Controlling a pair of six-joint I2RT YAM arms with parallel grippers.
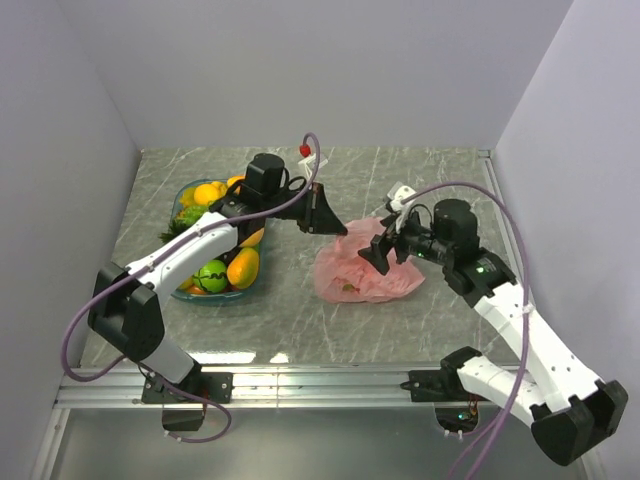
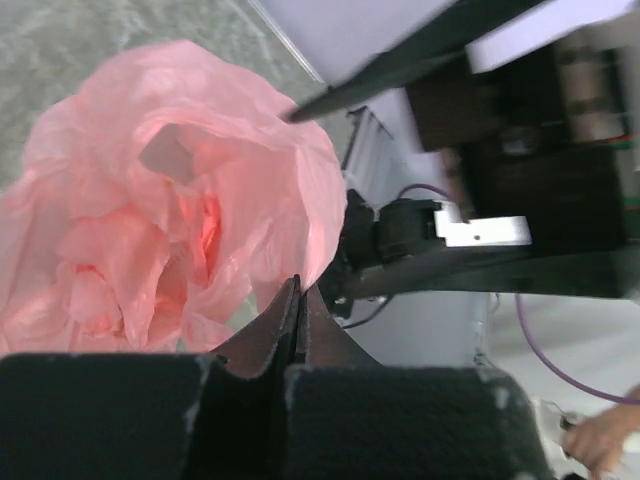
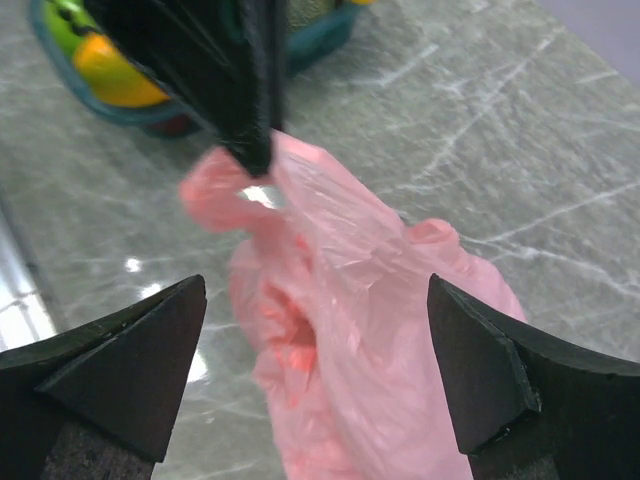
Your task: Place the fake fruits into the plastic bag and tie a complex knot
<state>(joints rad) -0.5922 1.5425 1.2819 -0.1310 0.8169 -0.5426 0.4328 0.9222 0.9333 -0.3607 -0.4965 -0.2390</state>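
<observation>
The bag point(image 1: 370, 272) hangs crumpled from the left gripper just right of the tray point(image 1: 218, 297), close to it but not touching. The left fingers point(image 1: 332, 220) are pressed together on a fold of pink plastic at the bag's far corner, the one nearest the tray, and hold that fold raised off the tabletop. The right fingers point(image 1: 378, 255) stand wide apart over the part of the bag turned away from the tray. They grip nothing, and loose pink plastic lies below the gap between them. The rest of the bag sags in soft, crinkled folds, its near part hanging down. The fruits point(image 1: 215, 235) sit heaped in the tray: oranges point(image 1: 207, 193) at its far end, a mango point(image 1: 243, 268) and a green watermelon point(image 1: 211, 275) at its near end. The left arm point(image 1: 190, 250) reaches across above the tray toward the bag and hides the middle of the heap.
</observation>
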